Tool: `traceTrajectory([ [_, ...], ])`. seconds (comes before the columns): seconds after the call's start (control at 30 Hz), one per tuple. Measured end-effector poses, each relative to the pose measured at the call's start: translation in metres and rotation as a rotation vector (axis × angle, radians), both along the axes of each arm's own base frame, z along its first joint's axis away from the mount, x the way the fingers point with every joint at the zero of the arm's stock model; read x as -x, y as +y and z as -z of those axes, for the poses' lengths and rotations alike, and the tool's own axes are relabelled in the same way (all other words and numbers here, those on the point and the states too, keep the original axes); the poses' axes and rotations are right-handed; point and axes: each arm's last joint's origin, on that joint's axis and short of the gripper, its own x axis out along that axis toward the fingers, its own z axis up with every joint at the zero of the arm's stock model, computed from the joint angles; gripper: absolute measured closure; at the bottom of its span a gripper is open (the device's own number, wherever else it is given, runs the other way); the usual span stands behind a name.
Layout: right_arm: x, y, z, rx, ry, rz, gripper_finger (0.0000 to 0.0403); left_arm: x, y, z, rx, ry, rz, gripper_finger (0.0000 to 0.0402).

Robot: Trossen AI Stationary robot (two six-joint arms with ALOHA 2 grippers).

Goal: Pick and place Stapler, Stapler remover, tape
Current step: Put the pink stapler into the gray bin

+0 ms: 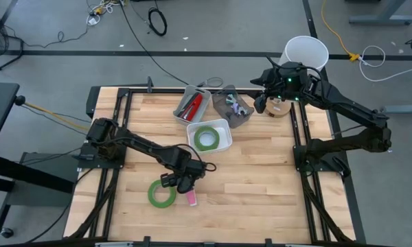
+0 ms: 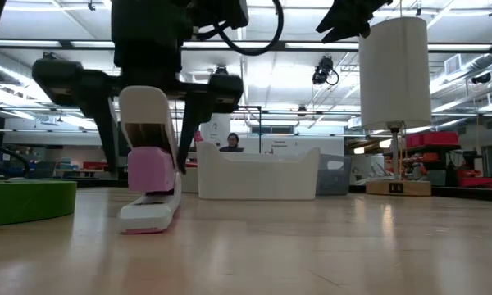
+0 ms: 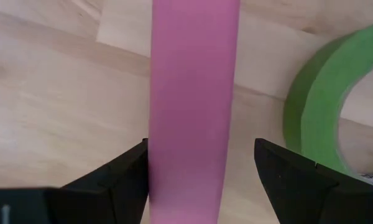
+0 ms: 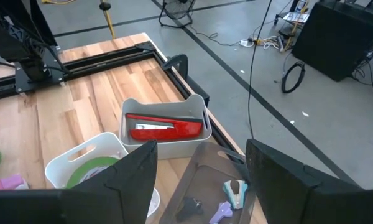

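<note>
My left gripper [image 3: 199, 180], jaws spread wide, straddles the pink-and-white plastic stapler [image 2: 150, 176] to grab it; my right gripper [image 4: 199, 180] waits open above the bins.

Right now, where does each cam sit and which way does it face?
High: overhead, straight down; both arms, table.
Low: table height, level across; pink stapler, left arm above.
Left wrist: left gripper open, straddling the stapler, beside green tape.
Right wrist: right gripper open above bins; red stapler.
Shared: pink stapler, green tape.
</note>
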Motion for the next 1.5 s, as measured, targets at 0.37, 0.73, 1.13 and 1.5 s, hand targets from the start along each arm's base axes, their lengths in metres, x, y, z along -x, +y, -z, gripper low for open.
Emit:
traceTrajectory([
  [0.37, 0.000, 0.000, 0.000, -0.025, -0.014, 0.015, 0.0158, 0.002, 0.002, 0.009, -0.030, -0.015, -0.011, 0.0156],
  [0.73, 0.000, 0.000, 0.000, -0.025, -0.014, 0.015, 0.0158, 0.002, 0.002, 0.008, -0.021, -0.009, -0.066, 0.0233],
  [1.13, 0.000, 0.000, 0.000, -0.024, -0.013, 0.015, 0.0158, -0.003, 0.000, 0.003, 0.018, -0.007, -0.220, 0.0248],
  [1.5, 0.000, 0.000, 0.000, -0.021, -0.011, 0.013, 0.0158, -0.025, 0.002, -0.040, 0.106, -0.059, -0.440, 0.0250],
])
